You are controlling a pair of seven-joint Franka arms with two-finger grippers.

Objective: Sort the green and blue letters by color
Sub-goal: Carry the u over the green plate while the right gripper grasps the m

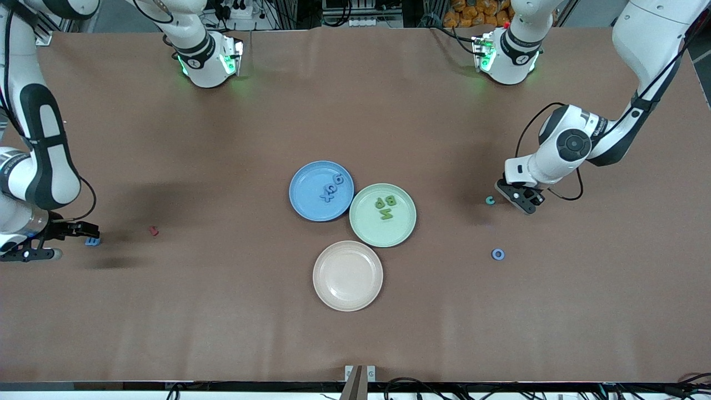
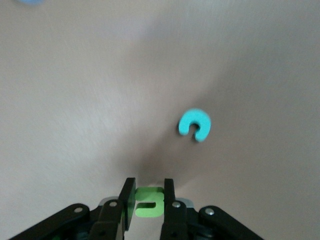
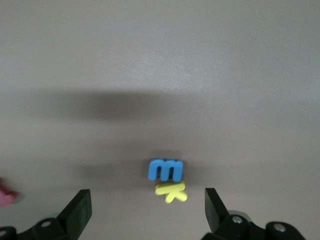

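Note:
My left gripper (image 2: 149,185) is shut on a bright green letter (image 2: 149,202), low over the table at the left arm's end. A teal C-shaped letter (image 2: 194,124) lies on the table just beside it (image 1: 490,200), apart from the fingers. My right gripper (image 3: 146,197) is open and low at the right arm's end, with a blue letter (image 3: 165,170) and a yellow letter (image 3: 171,191) lying touching each other just ahead of its fingers. The blue plate (image 1: 305,200) holds blue letters (image 1: 331,187). The green plate (image 1: 402,225) holds green letters (image 1: 387,206).
An empty beige plate (image 1: 348,275) stands nearer the front camera than the other two plates. A blue ring-shaped letter (image 1: 498,254) lies nearer the camera than the teal letter. A dark red letter (image 1: 154,230) lies beside the blue letter (image 1: 93,241), toward the plates.

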